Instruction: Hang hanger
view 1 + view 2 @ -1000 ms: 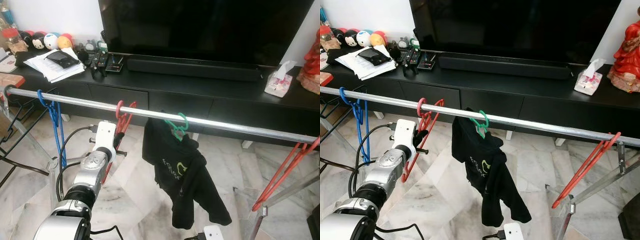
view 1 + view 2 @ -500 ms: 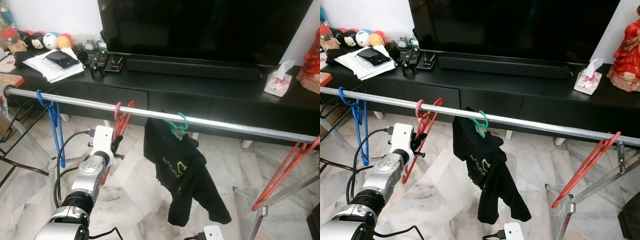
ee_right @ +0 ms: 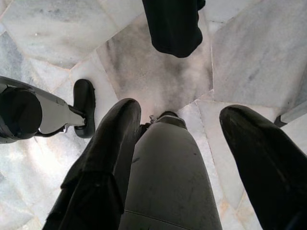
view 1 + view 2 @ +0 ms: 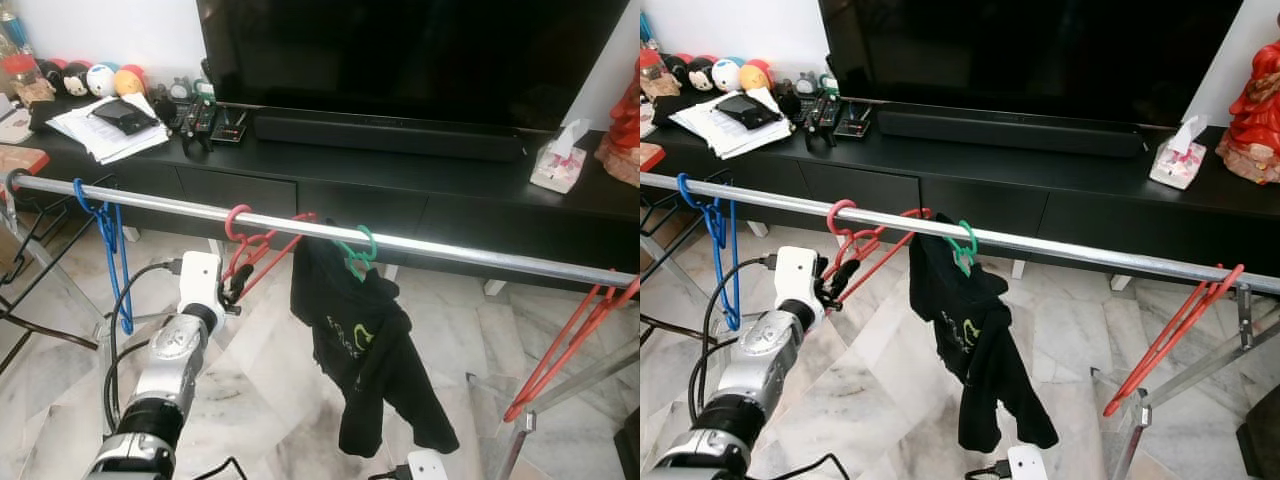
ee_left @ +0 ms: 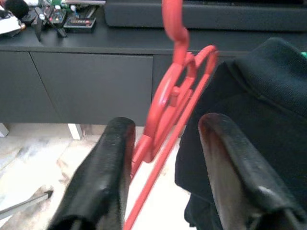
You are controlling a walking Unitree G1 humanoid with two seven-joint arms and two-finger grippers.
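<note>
Lighting even and bright, head views sharp, wrist views soft up close.
You get diffuse indoor light with no hard shadows; the marble floor [image 4: 250, 400] shows pale sheen, the rail [image 4: 1040, 243] carries a thin highlight, and the TV screen [image 4: 420, 50] stays near-black with faint reflections. In your left wrist view the fingers [image 5: 103, 177] are blurred and the red hanger [image 5: 175, 103] slightly soft. Right wrist view: floor grey and well exposed, fingers [image 3: 103, 163] out of focus.

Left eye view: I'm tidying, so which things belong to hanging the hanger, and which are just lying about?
Job: red hanger hooked on rail; left gripper beside it, fingers open.

Lying about: blue hanger, black garment, tissue box, papers, TV.
</note>
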